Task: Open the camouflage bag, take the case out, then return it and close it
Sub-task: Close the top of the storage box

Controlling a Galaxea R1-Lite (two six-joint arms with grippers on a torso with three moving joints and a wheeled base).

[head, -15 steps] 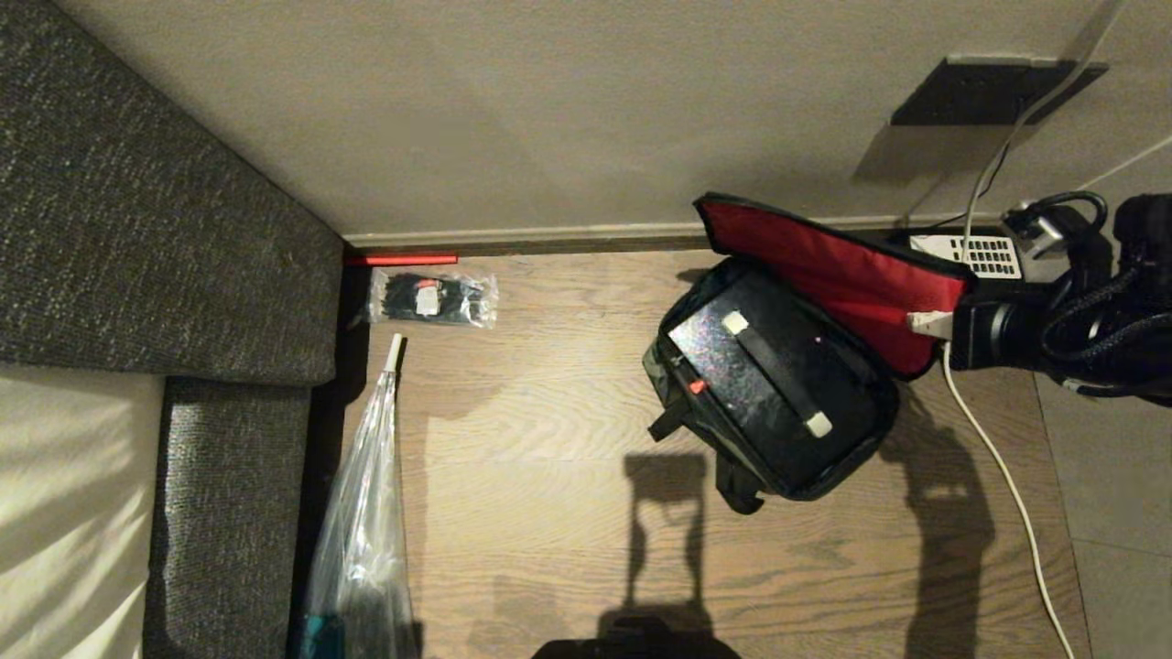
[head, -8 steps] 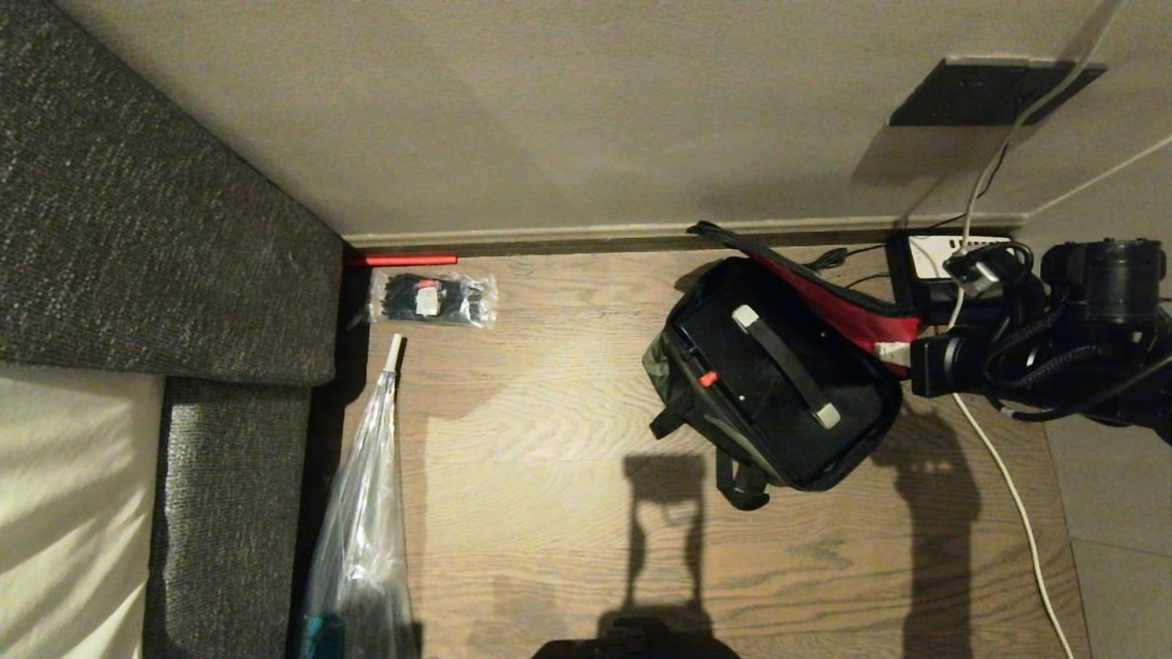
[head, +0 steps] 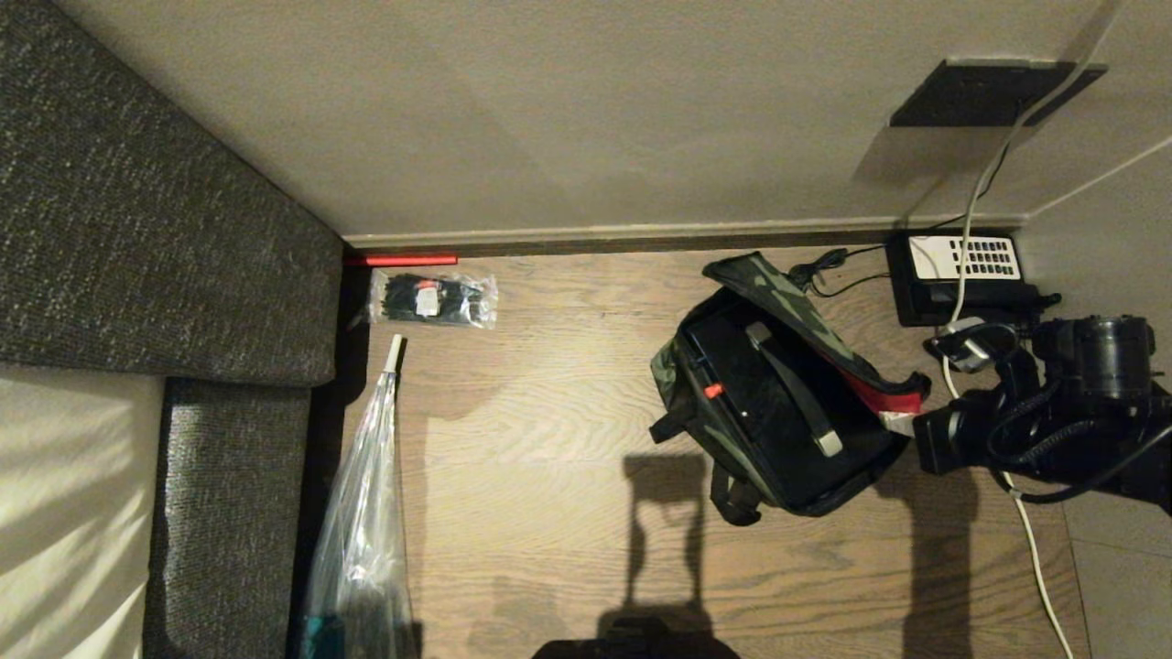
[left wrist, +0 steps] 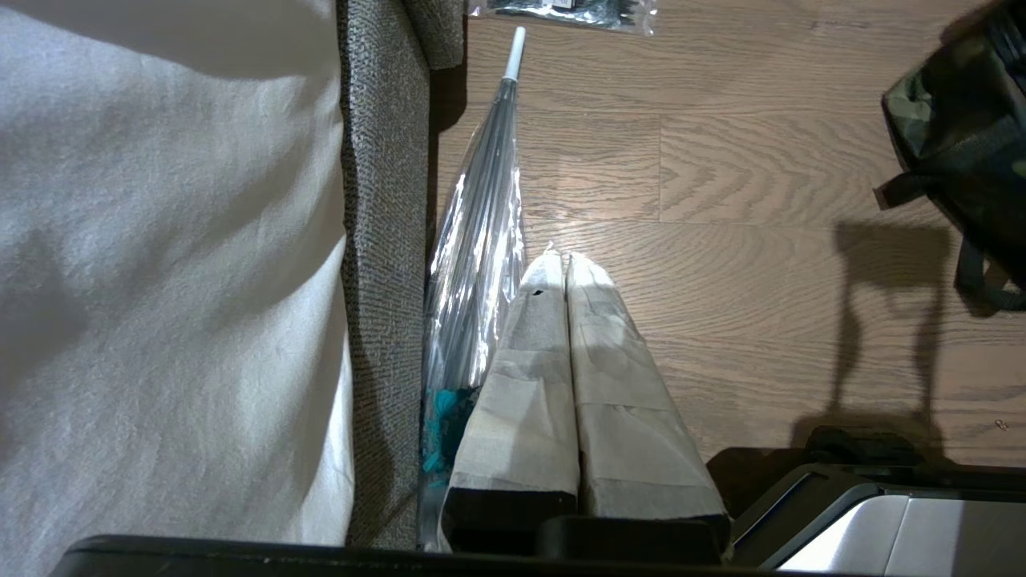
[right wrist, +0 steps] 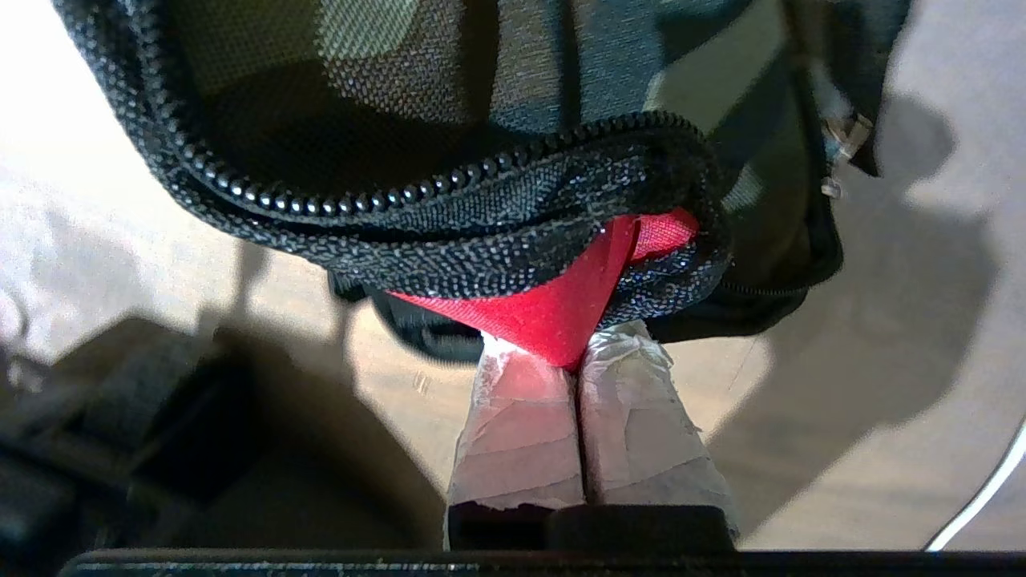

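Note:
The camouflage bag (head: 786,307) lies on the wood floor at the right, its lid half lowered so the camouflage top faces up. Inside it lies the black case (head: 760,403), with its strap handle and small red latch showing. My right gripper (head: 902,421) is at the bag's right corner, shut on the lid's edge. In the right wrist view the taped fingertips (right wrist: 579,353) pinch the red lining (right wrist: 553,308) under the black zipper rim (right wrist: 449,240). My left gripper (left wrist: 565,260) is shut and empty, parked above the floor well left of the bag (left wrist: 954,120).
A black telephone (head: 961,270) stands against the wall behind the right arm, and a white cable (head: 1035,549) trails across the floor. A packet of cable ties (head: 432,299) and a plastic-wrapped umbrella (head: 362,513) lie beside the grey sofa (head: 137,229) at the left.
My right gripper has swung the lid down and forward over the case. The red lining that faced up is now mostly hidden and the camouflage side shows.

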